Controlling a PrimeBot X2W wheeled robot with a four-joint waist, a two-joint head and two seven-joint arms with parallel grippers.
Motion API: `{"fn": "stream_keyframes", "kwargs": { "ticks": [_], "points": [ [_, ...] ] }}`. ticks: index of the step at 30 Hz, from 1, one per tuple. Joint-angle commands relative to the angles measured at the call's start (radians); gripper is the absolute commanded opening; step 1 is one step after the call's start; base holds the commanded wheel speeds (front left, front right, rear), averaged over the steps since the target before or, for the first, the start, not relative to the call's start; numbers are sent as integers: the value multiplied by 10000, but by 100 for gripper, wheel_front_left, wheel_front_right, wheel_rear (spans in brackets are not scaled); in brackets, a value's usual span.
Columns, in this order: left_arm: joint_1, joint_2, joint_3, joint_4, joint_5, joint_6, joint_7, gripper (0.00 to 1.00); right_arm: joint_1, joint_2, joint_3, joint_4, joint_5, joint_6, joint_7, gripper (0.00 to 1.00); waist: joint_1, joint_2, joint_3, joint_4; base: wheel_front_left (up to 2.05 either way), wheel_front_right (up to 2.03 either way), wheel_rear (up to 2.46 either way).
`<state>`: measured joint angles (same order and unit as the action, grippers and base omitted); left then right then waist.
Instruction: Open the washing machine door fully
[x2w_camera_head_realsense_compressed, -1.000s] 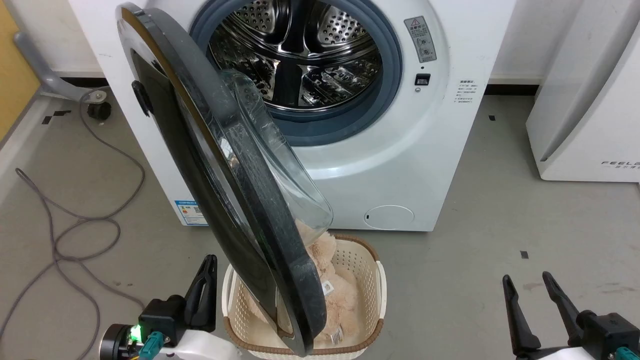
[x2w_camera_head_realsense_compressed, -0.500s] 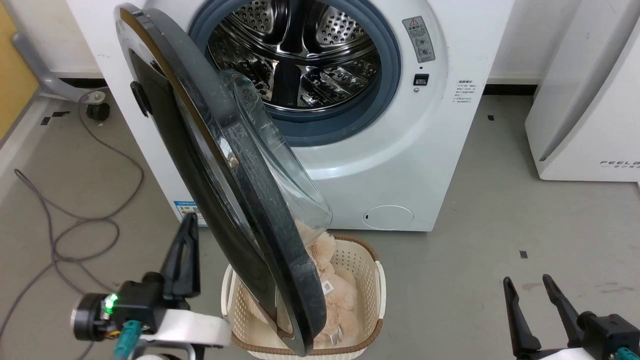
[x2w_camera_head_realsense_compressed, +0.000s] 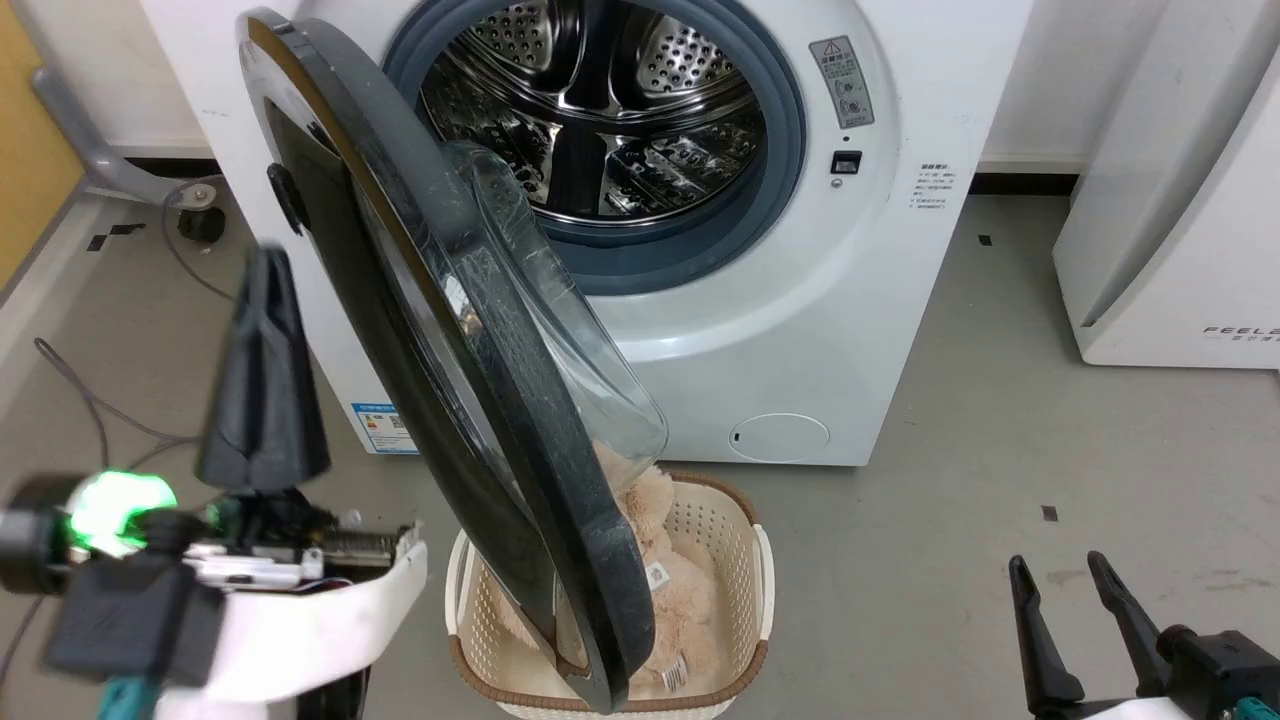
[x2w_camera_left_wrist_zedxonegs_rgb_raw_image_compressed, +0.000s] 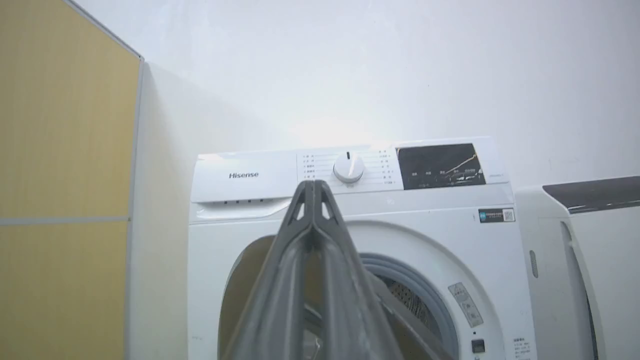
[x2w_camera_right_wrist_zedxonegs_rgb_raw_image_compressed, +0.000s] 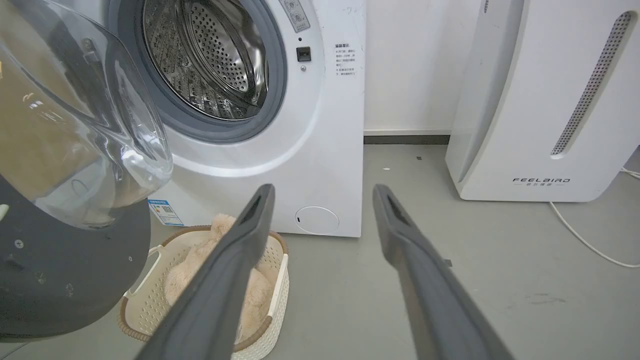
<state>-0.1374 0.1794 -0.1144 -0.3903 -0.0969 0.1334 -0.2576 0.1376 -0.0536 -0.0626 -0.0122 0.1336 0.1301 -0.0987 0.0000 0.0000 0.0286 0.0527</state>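
Half-open door (x2w_camera_head_realsense_compressed: 590, 540) mid-frame. Left gripper (x2w_camera_head_realsense_compressed: 265, 262) at left, pressed together, upright beside door, apart from it, probably for swinging it wider. Right gripper (x2w_camera_head_realsense_compressed: 1055, 566) lower right, spread, parked clear.

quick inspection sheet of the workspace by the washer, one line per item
surface: grey floor, a few small dark marks.
job's things: washing machine door swung partly open, not fully; washing machine with nothing seen in its drum.
clutter: basket holding a beige plush toy, under the door's lower edge.
claws: left claw shut, raised left of the door, gripping nothing; right claw open, low at right.
cables: grey cable on the floor at left; white cable beside the white appliance.
surroundings: white appliance at right, yellow panel at left, white wall.
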Motion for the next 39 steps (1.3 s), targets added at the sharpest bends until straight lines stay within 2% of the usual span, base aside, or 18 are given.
{"fn": "stream_keyframes", "kwargs": {
  "ticks": [1,5,11,15,16,21,24,28,33,39],
  "points": [
    [-337,32,-22,-459,116,-4,-41,0,6,33,-2,21,64,6,-21,100,0,0,1,-6,0,0,0],
    [-747,-24,-343,-1515,156,-219,-41,0,-6,33,20,61,99,6,-13,100,0,0,-27,-45,0,0,0],
    [-776,-215,-1385,-2405,55,-664,33,0,81,33,3,143,163,6,-1,100,0,0,-132,-89,0,0,0],
    [-474,-318,-2385,-2317,-212,-1093,395,0,163,34,-39,185,207,6,18,100,0,0,-212,-66,0,0,0],
    [-474,-318,-2385,-2317,-212,-1093,395,0,163,34,-39,185,207,6,18,100,0,0,-212,-66,0,0,0],
    [83,-397,-3817,-1718,-598,-1669,1107,0,234,34,-70,232,253,6,37,100,0,0,-257,-23,0,0,0],
    [506,-429,-4552,-1302,-826,-1858,1601,0,222,34,-62,249,273,6,39,100,0,0,-204,-16,0,0,0],
    [989,-355,-5093,-776,-1039,-1907,2368,0,162,34,-10,307,308,6,20,100,0,0,-89,-25,0,0,0],
    [1292,-211,-5266,178,-1207,-1782,3335,0,72,34,27,424,342,6,-4,100,0,0,31,-33,0,0,0],
    [1213,-337,-5131,1608,-1169,-1462,3450,0,-63,34,125,594,405,6,-31,100,0,0,137,-100,0,0,0]
  ]
}}
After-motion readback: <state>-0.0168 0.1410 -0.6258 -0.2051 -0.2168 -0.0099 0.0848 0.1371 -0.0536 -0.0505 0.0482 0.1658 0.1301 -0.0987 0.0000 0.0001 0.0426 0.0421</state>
